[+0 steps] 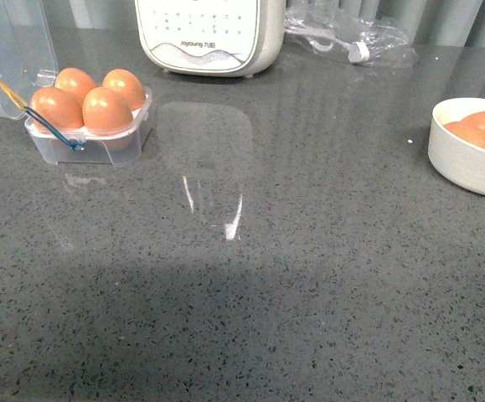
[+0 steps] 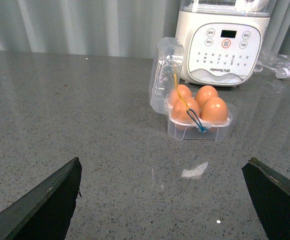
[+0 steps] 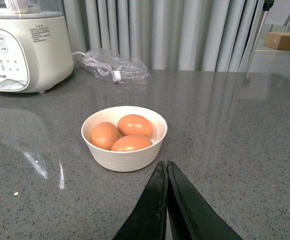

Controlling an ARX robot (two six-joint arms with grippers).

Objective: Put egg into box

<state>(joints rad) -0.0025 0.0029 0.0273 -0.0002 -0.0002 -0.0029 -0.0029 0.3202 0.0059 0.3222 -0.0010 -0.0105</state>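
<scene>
The clear box (image 1: 91,144) stands at the far left of the grey counter with its lid (image 1: 7,50) open and several orange-brown eggs (image 1: 106,109) in its cups. It also shows in the left wrist view (image 2: 200,131), some way ahead of my left gripper (image 2: 162,167), which is open and empty. My right gripper (image 3: 166,165) is shut and empty, just in front of a white bowl (image 3: 124,159) holding three eggs (image 3: 133,125). Neither gripper shows in the front view.
A white kitchen appliance (image 1: 208,33) stands at the back of the counter. A clear plastic bag with a cable (image 1: 347,38) lies to its right. The white bowl (image 1: 468,163) sits at the right edge. A small white patch of reflected light lies before the box.
</scene>
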